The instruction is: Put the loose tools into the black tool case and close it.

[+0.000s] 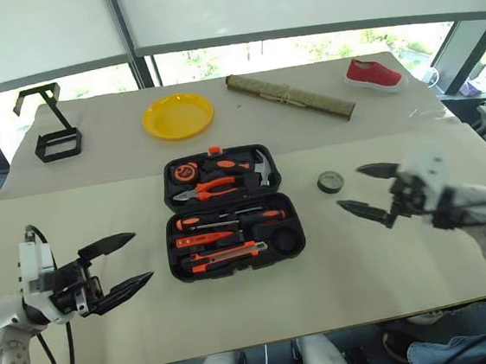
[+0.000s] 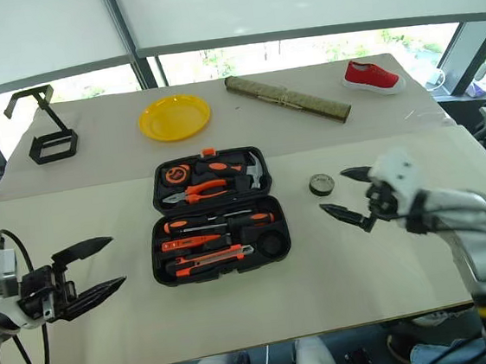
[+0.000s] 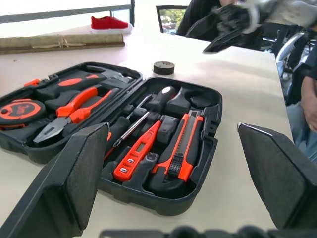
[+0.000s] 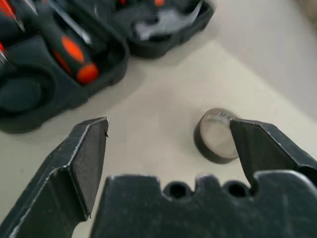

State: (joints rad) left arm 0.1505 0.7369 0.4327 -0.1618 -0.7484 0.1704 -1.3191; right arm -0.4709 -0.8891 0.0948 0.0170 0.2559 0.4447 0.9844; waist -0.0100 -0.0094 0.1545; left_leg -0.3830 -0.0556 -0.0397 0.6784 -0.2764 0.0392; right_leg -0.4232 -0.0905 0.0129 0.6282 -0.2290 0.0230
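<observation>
Two claws spread, empty | tape roll point(image 1: 330, 181) on table, just beside right claw point(image 1: 367, 189) | case point(image 1: 229, 211) open

Matt black plastic tool case point(image 1: 228, 203), glossy yellow plate point(image 1: 178, 117), red cloth shoe point(image 1: 373, 74)

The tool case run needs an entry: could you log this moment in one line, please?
black tool case: open | tape roll: loose on table | right gripper: open, near roll | left gripper: open, empty

Table point(image 1: 365, 265) with case point(image 1: 228, 209), tape roll point(image 1: 330, 181), plate point(image 1: 178, 117) (perhaps plastic).
</observation>
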